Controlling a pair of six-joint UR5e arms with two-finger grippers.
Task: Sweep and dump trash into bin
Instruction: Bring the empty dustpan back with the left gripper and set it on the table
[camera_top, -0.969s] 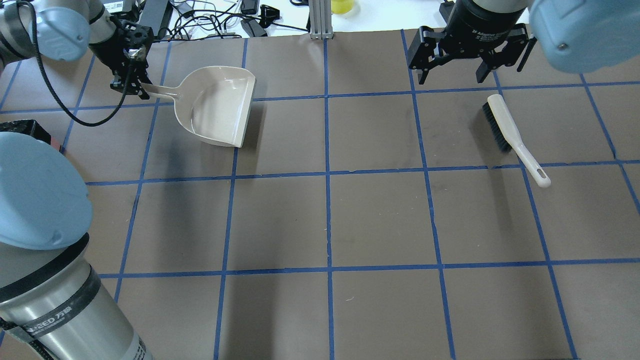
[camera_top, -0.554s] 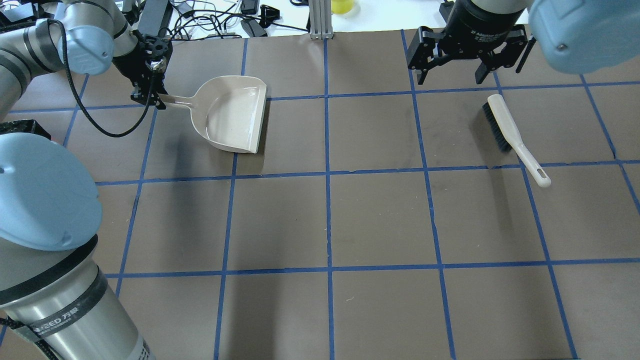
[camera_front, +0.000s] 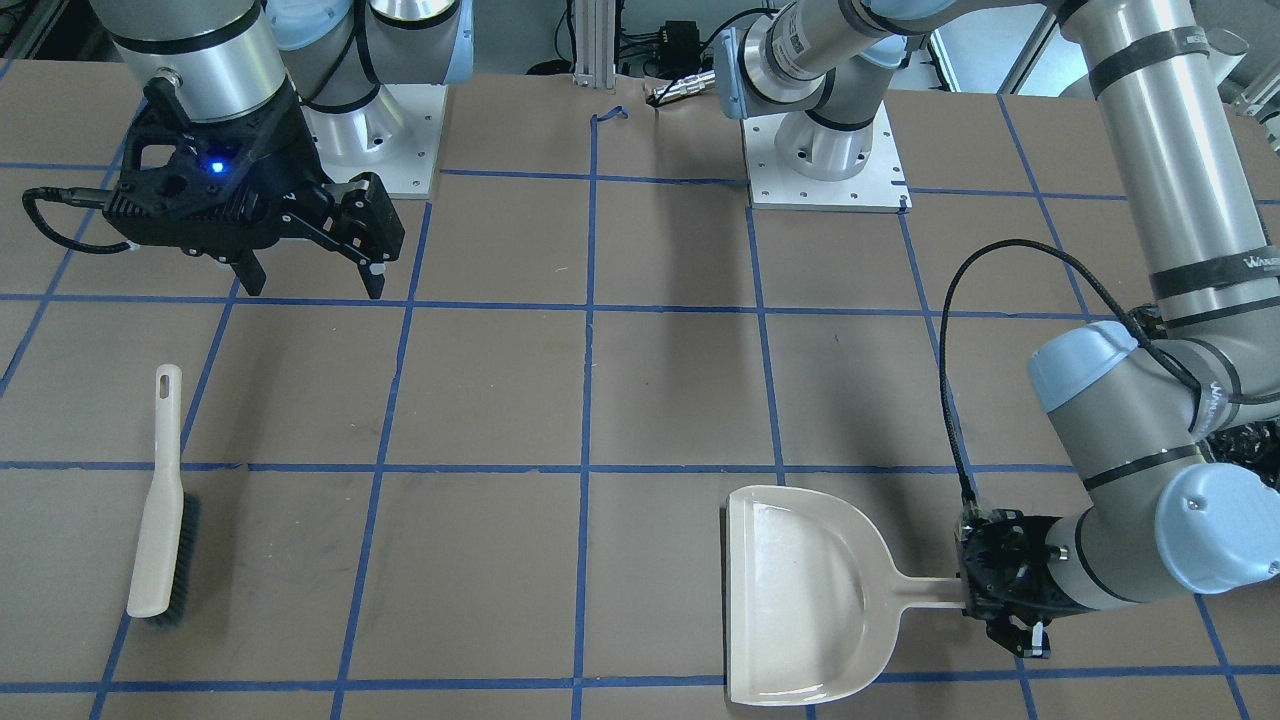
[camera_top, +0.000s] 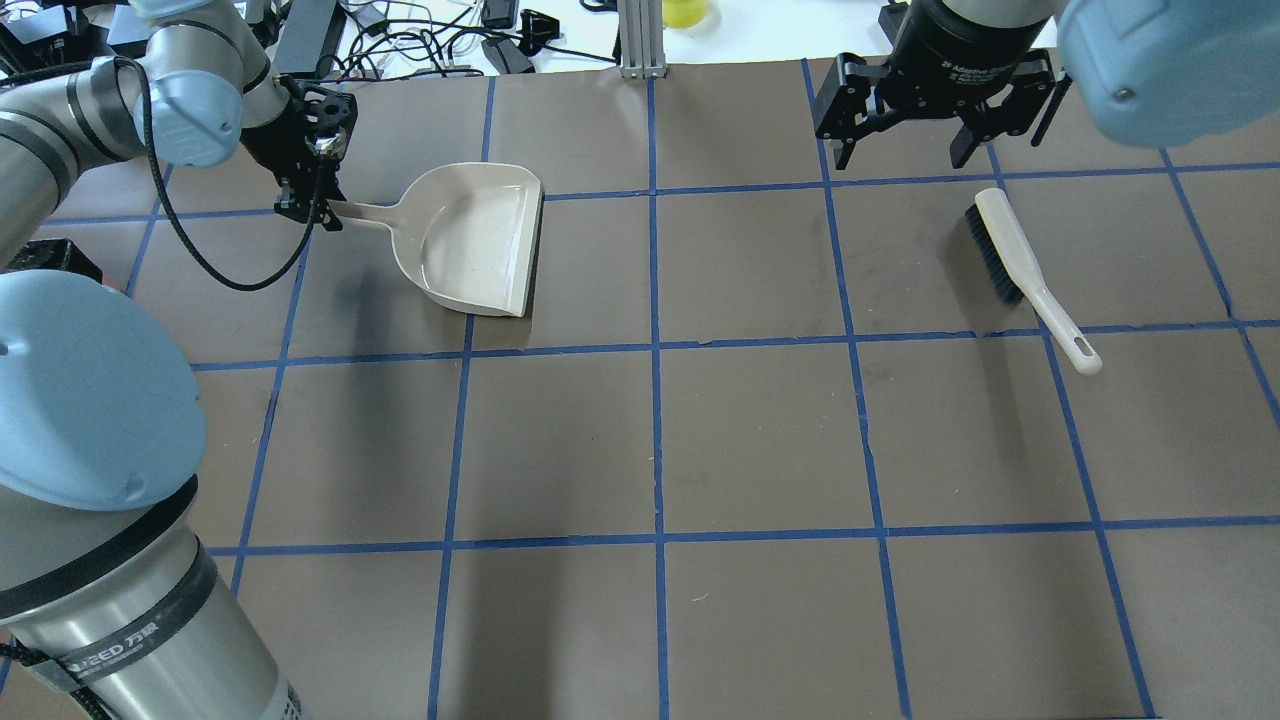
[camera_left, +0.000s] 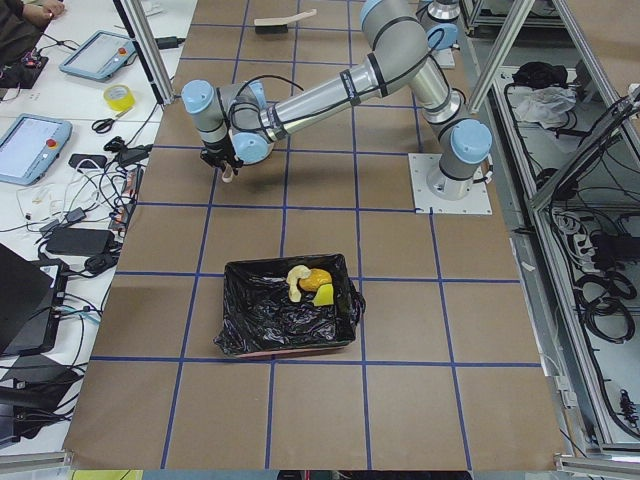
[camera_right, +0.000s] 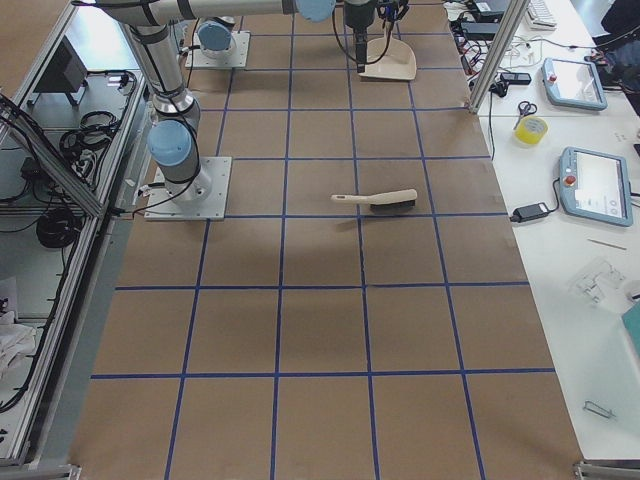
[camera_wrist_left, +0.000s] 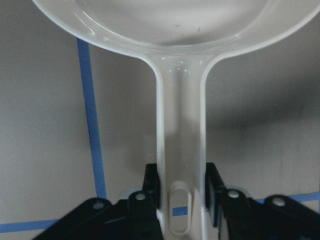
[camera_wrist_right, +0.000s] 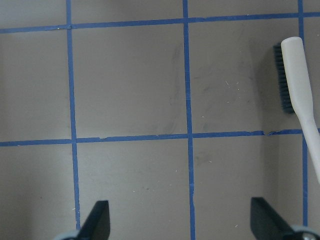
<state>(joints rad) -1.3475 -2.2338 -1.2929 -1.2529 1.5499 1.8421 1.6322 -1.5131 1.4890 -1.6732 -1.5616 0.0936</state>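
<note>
– Trash (camera_left: 312, 285), where is it?
– All three bits are in the bin (camera_left: 248, 325) with the black liner. It's well apart from both sets of jaws, on the side of the left gripper (camera_top: 303, 208) away from the pan.
– How would it handle?
– Light, I'd say. The sponge is soft and the bread piece is probably squashy. The glossy lump looks slick and likely to roll. Each bit is small enough to pinch with the jaws.
– Dustpan (camera_top: 470, 240)?
– Stiff, thin, smooth plastic, and light. The left jaws are clamped narrow on the very end of its handle, by the hang hole. The pan sticks straight out to one side of them. That's a long lever, so it could twist in the grip if loaded. It's empty. Can't tell if it's resting on the table (camera_top: 760, 440) or just above it.
– Left arm pose?
– Reached far out, wrist low, gripper pointing about straight down at the tabletop.
– Right gripper (camera_top: 903, 152)?
– It points straight down and hovers, jaws spread wide with nothing between them. The brush lies outside one finger, not under the gap. Best hold would be mid-handle, clear of the bristles.
</note>
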